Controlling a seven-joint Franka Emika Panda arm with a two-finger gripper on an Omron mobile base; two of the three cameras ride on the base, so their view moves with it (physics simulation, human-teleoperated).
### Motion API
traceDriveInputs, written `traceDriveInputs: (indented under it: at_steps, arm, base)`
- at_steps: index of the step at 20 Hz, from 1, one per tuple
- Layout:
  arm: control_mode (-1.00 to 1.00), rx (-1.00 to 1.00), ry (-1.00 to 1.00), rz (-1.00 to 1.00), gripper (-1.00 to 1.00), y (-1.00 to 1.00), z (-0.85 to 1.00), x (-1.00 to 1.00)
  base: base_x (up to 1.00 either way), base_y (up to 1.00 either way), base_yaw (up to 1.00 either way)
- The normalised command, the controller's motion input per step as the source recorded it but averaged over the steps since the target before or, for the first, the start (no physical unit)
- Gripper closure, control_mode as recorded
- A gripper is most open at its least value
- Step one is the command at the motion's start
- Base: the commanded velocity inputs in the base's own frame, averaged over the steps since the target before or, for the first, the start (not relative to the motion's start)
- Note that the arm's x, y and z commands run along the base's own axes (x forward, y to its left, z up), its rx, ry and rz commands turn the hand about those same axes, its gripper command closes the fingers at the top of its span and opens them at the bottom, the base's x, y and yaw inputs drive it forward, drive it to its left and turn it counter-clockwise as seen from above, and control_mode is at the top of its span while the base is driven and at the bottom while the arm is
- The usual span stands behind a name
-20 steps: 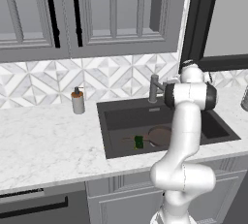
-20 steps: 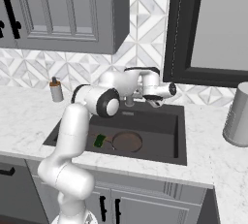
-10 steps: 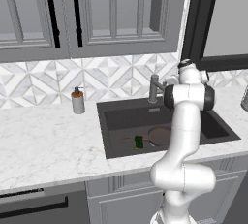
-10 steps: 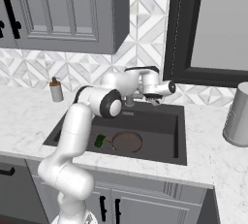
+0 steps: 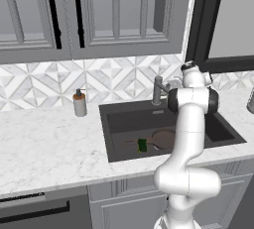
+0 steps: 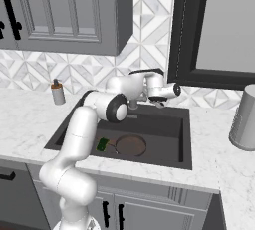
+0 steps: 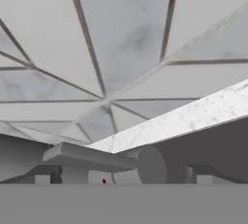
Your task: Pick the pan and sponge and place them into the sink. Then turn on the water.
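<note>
The dark reddish-brown pan (image 5: pixel 162 138) (image 6: pixel 130 145) lies flat on the floor of the dark grey sink (image 5: pixel 117 124) (image 6: pixel 164 124). Its handle points toward the green and yellow sponge (image 5: pixel 142 145) (image 6: pixel 102 144), which rests beside it in the basin. My gripper (image 6: pixel 158 102) (image 7: pixel 121 177) is up at the back of the sink by the grey faucet (image 5: pixel 158 91) (image 6: pixel 134 102). It is open, and the faucet's lever (image 7: pixel 87 155) lies between the spread fingertips (image 7: pixel 43 177). No water is in view.
A soap bottle (image 5: pixel 79 104) (image 6: pixel 58 93) stands on the marble counter left of the sink. A grey canister (image 6: pixel 245 117) stands at the right. The tiled backsplash (image 7: pixel 126 48) is close ahead of the hand, with wall cabinets and a dark window frame above.
</note>
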Motion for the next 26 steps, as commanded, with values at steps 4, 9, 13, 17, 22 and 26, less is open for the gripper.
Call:
traceDriveInputs:
  at_steps: [4, 9, 13, 17, 22, 26]
  arm:
    - [-1.0, 0.0, 0.0, 0.0, -1.0, 0.0, -0.08, 0.16]
    - [-1.0, 0.0, 0.0, 0.0, -1.0, 0.12, -0.03, 0.15]
    - [-1.0, 0.0, 0.0, 0.01, -1.0, 0.19, -0.08, 0.11]
    - [-1.0, 0.0, 0.0, 0.0, -1.0, 0.05, -0.08, 0.15]
    - [-1.0, 0.0, 0.0, 0.0, 1.0, 0.0, -0.1, 0.27]
    - [-1.0, 0.0, 0.0, 0.0, 1.0, 0.0, -0.05, 0.21]
  base:
    - [0.0, 0.0, 0.0]
    - [0.0, 0.0, 0.0]
    - [0.0, 0.0, 0.0]
    - [0.0, 0.0, 0.0]
    - [0.0, 0.0, 0.0]
    - [0.0, 0.0, 0.0]
